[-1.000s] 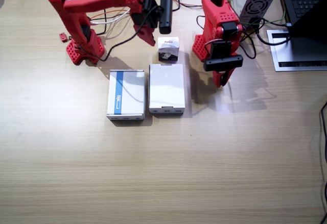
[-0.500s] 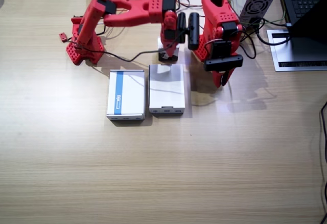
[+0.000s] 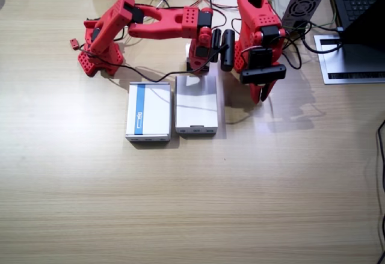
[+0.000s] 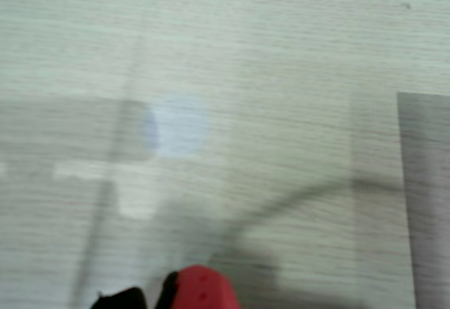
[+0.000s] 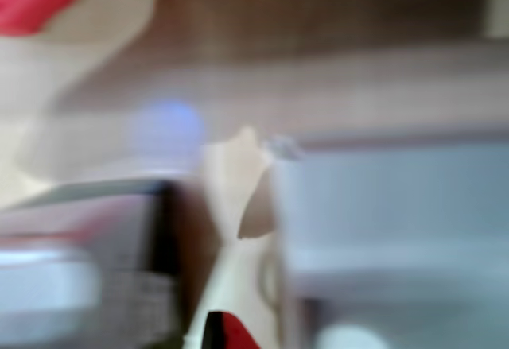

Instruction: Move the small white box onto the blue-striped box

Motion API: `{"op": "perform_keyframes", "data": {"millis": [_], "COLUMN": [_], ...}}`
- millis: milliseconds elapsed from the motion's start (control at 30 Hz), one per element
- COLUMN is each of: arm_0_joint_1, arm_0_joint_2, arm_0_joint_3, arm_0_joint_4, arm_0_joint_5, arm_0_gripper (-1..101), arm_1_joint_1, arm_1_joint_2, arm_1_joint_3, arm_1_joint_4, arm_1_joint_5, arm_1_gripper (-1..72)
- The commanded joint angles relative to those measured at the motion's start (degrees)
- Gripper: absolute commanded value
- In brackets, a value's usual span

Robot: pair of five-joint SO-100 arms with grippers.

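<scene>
Low, right arm (image 3: pixel 162 22) outstretched, left arm (image 3: pixel 260 29) folded

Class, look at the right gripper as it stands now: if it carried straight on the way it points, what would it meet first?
The right gripper points down at the small white box, mostly hidden beneath it, so probably that box first. Depth is unclear; contact cannot be judged.

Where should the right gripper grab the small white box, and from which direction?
Likely from above, jaws closing across its short sides. The small white box is tiny and sits on the table just behind the plain white box, so a low approach from that side is blocked. The right gripper already hangs over it, hiding most of it; its exact pose can't be read. The wrist views are too blurred to help.
</scene>
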Motion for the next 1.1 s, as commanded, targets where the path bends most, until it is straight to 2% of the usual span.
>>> {"op": "perform_keyframes", "data": {"millis": [0, 133, 300, 433, 600, 800, 1000, 1067], "arm_0_joint_1": [2.2, 2.2, 2.1, 2.0, 1.8, 1.6, 1.6, 1.5], "arm_0_joint_2": [1.8, 1.8, 1.8, 1.8, 1.8, 1.8, 1.8, 1.8], "arm_0_joint_3": [-0.9, -0.9, -0.9, -0.9, -0.9, -0.9, -0.9, -0.9], "arm_0_joint_4": [-0.4, -0.4, -0.4, -0.5, -0.6, -0.6, -0.6, -1.0], "arm_0_joint_5": [-0.7, -1.0, -1.1, -1.0, -0.7, -0.6, 0.7, 2.4], "arm_0_gripper": [11, 11, 11, 11, 11, 11, 11, 11], "arm_1_joint_1": [-2.5, -3.0, -2.9, -2.5, 4.6, 19.2, 23.2, 23.6], "arm_1_joint_2": [1.7, 3.6, 11.9, 24.5, 30.4, 17.3, 10.6, 9.1], "arm_1_joint_3": [1.7, 2.4, 4.8, 5.3, -0.4, -10.3, -10.2, -10.1], "arm_1_joint_4": [0.4, 2.0, 2.4, 2.7, 2.9, 2.8, 2.8, 2.8], "arm_1_joint_5": [3.1, 7.0, 8.6, 8.3, 6.8, 1.2, -0.6, -0.2], "arm_1_gripper": [24.6, 15.5, 14.0, 15.9, 17.0, 18.1, 20.6, 24.8]}}
